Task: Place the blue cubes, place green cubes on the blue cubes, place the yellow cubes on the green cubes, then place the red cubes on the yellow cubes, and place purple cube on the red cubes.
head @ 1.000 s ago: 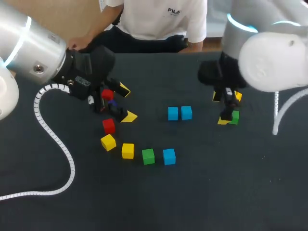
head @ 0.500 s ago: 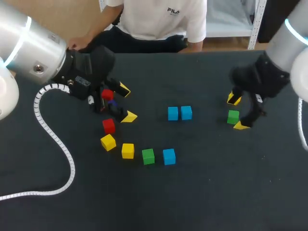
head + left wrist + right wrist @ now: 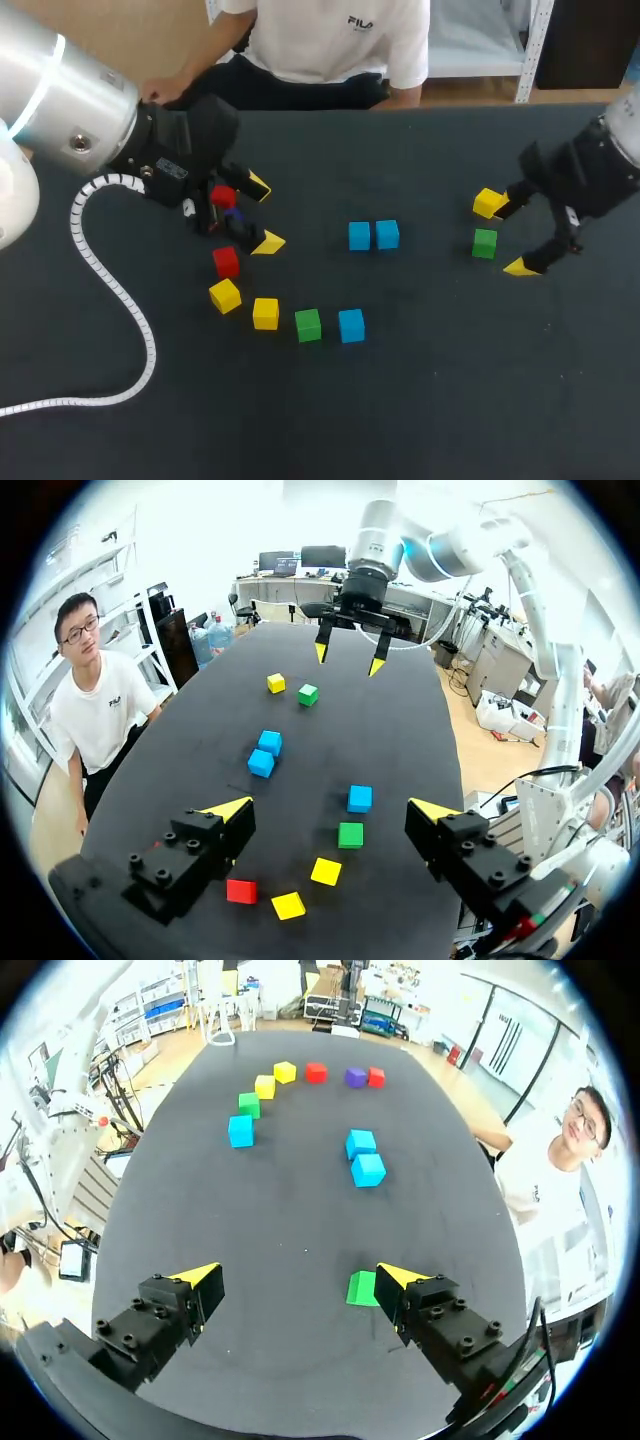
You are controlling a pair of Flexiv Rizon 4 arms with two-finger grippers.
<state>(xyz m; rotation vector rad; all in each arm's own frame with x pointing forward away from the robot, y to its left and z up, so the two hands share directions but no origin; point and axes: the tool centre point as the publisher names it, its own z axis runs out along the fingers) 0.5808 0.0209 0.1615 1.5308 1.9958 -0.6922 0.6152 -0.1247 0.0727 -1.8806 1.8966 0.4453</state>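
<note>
- Centring the right gripper (image 3: 297,1276) over the green cube (image 3: 360,1288) comes first, I judge: its jaws gape wide and empty, with the cube lying off towards one finger.
- Closing on flat faces should spare the yellow cube (image 3: 275,683) nearby (easily nudged).
- Carrying it onto the blue cubes (image 3: 360,236) follows.
- Left gripper (image 3: 263,214) hangs wide open, empty, by a red cube (image 3: 222,197).

The left arm (image 3: 70,105) comes in from the left, its left gripper (image 3: 264,213) spread wide, holding nothing. The right gripper (image 3: 512,237) is likewise spread and holds nothing.
</note>
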